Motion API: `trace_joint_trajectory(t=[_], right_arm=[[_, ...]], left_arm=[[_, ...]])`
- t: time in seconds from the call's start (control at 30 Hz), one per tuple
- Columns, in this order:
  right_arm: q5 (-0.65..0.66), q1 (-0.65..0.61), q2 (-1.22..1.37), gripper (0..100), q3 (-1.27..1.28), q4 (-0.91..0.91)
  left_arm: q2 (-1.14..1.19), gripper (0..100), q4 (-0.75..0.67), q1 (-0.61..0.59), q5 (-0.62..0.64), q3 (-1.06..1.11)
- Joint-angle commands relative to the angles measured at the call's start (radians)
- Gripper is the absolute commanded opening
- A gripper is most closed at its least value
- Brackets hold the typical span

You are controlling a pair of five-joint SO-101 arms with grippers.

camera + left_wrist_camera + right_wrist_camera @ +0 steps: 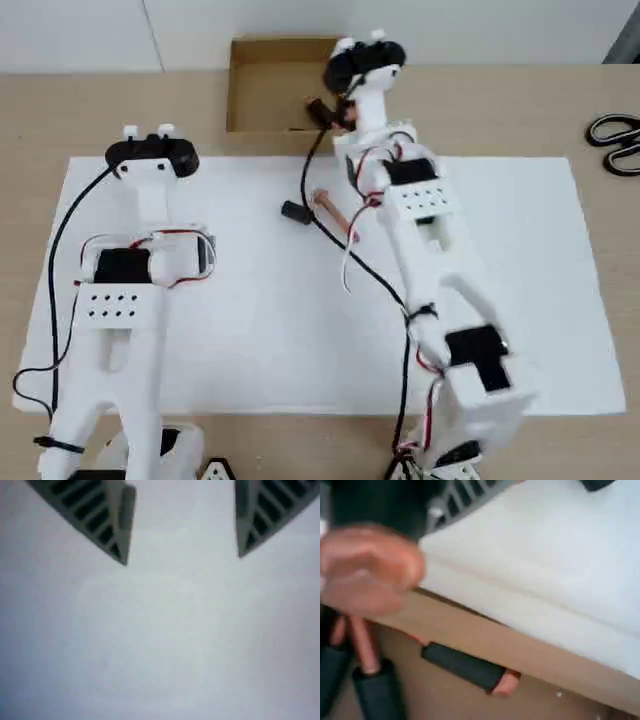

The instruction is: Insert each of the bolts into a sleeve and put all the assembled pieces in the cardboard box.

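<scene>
My right gripper (326, 112) hangs over the near right corner of the cardboard box (250, 95), shut on a bolt in a black sleeve (318, 108). That bolt's copper head (370, 572) looms close in the right wrist view, below a ribbed finger (462, 497). Inside the box (485, 632) lie an assembled piece (465, 667) and two more sleeved bolts (370, 690). A loose black sleeve (296, 212) and a bare copper bolt (335, 212) rest on the white sheet. My left gripper (182, 555) stands open over bare sheet at the left (150, 158).
A white sheet (260, 310) covers most of the wooden table. Scissors (615, 140) lie at the far right edge. A black cable (340, 240) from the right arm trails past the loose bolt and sleeve.
</scene>
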Motion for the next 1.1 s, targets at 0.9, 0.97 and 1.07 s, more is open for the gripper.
trace_joint_trajectory(t=[0.9, 0.97, 1.07], right_arm=[[0.063, -0.044, 0.498, 0.4, -0.457, -0.504], [0.089, -0.044, 0.526, 0.4, -0.459, -0.530], [0.110, -0.044, 0.567, 0.4, -0.459, -0.556]], left_arm=[[-0.006, 14, 0.000, -0.009, -0.008, 0.030], [-0.006, 14, 0.000, -0.009, -0.008, 0.036], [-0.006, 14, 0.000, -0.009, -0.008, 0.039]])
